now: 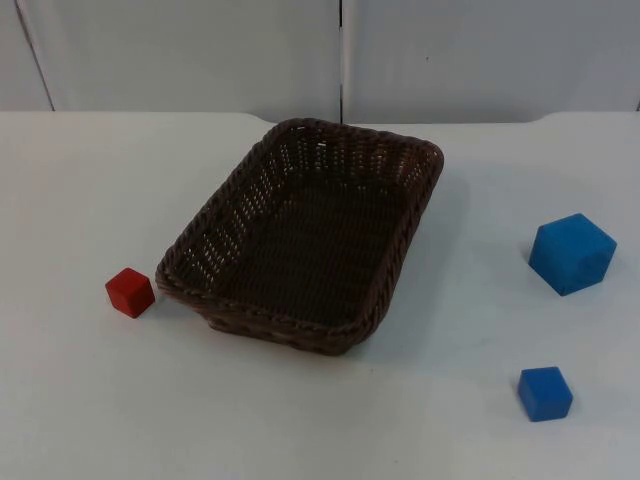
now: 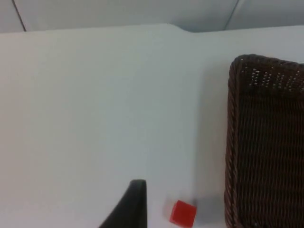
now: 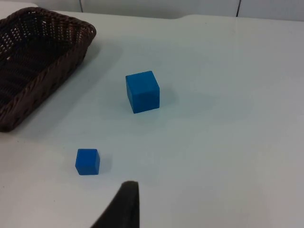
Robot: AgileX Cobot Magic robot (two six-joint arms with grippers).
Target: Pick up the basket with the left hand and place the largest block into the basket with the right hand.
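Note:
An empty dark brown wicker basket point(image 1: 215, 235) sits mid-table, its rim point(image 2: 232, 142) also in the left wrist view. The largest block, a big blue cube point(image 1: 572, 253), rests on the table to the basket's right. In the right wrist view this cube point(image 3: 142, 91) lies well ahead of my right gripper's black fingertip point(image 3: 124, 204), with the basket's wall point(image 3: 57, 66) off to the side. My left gripper's black fingertip point(image 2: 135, 204) hangs over bare table, apart from the basket. Neither gripper touches anything.
A small blue cube point(image 1: 545, 393) lies near the front right, close ahead of the right fingertip point(image 3: 88, 161). A small red cube point(image 1: 130, 292) sits just left of the basket's front corner, beside the left fingertip point(image 2: 183, 212). The grey partition wall point(image 1: 200, 50) ends the table.

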